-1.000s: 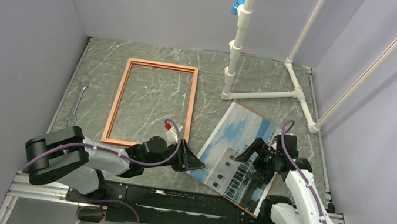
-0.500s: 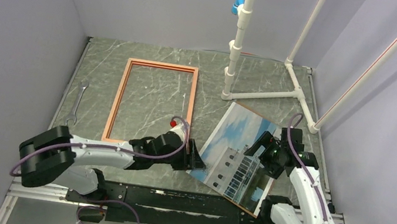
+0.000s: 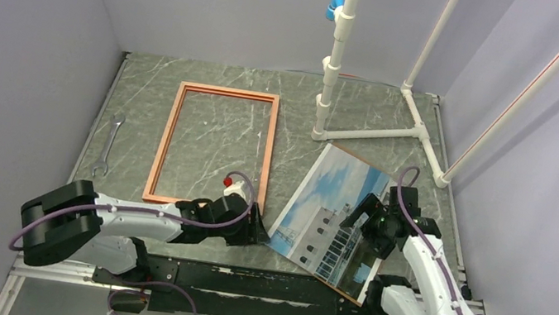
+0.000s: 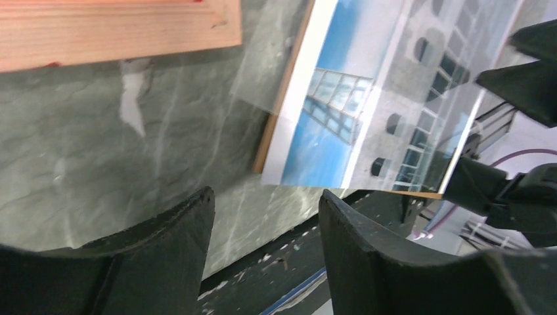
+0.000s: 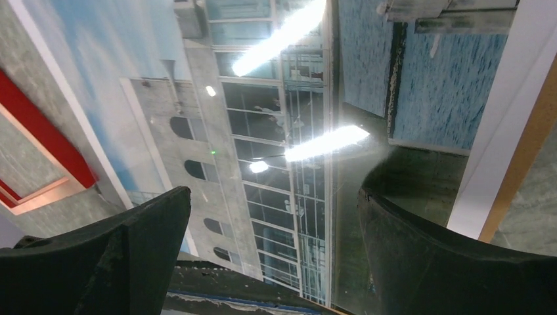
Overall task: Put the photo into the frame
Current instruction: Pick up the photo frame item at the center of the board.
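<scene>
The photo (image 3: 318, 203), a white building against blue sky, lies face up at the near right on a brown backing board (image 3: 361, 291), with glare as from a clear sheet over it. The orange-brown frame (image 3: 170, 141) lies flat to its left, with the table showing through it. My left gripper (image 3: 259, 228) is open and empty, low over the table just left of the photo's near-left corner (image 4: 295, 157). My right gripper (image 3: 355, 217) is open and empty just above the photo's right part (image 5: 263, 164). In the left wrist view the frame's wooden edge (image 4: 118, 29) is at the top.
A wrench (image 3: 107, 144) lies at the left edge of the table. A white pipe stand (image 3: 326, 89) rises behind the photo, its feet (image 3: 422, 133) running along the right. The table's near edge and black rail (image 4: 315, 262) lie just below my left gripper.
My left gripper has drawn back to the left, away from the photo's near-left corner. My right gripper has shifted slightly over the photo. The photo and frame have not moved.
</scene>
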{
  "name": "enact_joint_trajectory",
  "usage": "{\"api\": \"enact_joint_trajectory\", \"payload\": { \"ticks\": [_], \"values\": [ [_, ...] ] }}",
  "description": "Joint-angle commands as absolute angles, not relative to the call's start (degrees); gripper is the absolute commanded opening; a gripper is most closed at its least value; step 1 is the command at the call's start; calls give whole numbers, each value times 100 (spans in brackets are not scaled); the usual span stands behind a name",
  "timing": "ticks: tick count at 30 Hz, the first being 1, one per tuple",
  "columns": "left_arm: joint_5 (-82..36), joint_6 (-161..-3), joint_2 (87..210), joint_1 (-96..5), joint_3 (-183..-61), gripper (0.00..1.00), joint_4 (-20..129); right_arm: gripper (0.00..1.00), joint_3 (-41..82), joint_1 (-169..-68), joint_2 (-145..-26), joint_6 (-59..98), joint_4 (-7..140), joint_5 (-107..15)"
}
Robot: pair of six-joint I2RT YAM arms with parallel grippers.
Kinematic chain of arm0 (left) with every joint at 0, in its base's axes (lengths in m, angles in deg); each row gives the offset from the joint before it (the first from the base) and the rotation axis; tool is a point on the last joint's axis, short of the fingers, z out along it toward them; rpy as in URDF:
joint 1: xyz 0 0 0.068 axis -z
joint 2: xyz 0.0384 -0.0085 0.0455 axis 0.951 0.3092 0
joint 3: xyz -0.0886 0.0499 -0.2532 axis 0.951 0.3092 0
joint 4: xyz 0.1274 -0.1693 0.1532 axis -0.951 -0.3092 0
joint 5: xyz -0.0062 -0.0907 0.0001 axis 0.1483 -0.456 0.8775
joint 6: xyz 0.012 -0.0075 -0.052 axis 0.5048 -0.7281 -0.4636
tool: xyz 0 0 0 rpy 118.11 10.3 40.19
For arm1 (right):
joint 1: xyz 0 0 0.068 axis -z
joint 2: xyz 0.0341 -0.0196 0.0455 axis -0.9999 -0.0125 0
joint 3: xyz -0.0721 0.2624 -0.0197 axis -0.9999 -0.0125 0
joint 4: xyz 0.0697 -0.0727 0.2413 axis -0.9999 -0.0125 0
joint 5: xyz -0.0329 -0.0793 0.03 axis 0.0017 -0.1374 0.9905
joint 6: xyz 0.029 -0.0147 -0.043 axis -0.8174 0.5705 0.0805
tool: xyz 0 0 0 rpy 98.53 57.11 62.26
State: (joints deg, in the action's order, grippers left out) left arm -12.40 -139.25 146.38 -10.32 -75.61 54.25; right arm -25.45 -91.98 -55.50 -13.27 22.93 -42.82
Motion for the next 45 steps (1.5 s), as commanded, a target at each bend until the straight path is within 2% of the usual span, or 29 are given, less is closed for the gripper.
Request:
{"api": "enact_joint_trajectory", "payload": {
  "ticks": [1, 6, 13, 24, 33, 38, 45],
  "values": [
    [-1108, -14373, 14890, -1046, -7425, 62, 6390, 100, -2792, -9223, -5581, -1526, 2711, -4100],
    [-860, -14953, 15164, -1046, -7049, 58, 7466, 100, -2946, -9226, -5631, -1514, 2828, -4049],
    [-333, -15291, 15460, -1013, -6891, 58, 8189, 100, -3046, -9228, -5613, -1518, 2885, -4023],
    [396, -14960, 15782, -838, -6754, 57, 9494, 100, -3040, -9231, -5482, -1468, 2808, -3899],
    [532, -14442, 15902, -666, -6784, 52, 10520, 100, -3093, -9229, -5328, -1477, 2725, -3823],
    [558, -14227, 15836, -613, -6868, 51, 10542, 100, -3077, -9231, -5274, -1486, 2713, -3763],
    [876, -14569, 15943, -607, -6616, 43, 10889, 100, -3097, -9234, -5234, -1472, 2709, -3696]
  ]
}}
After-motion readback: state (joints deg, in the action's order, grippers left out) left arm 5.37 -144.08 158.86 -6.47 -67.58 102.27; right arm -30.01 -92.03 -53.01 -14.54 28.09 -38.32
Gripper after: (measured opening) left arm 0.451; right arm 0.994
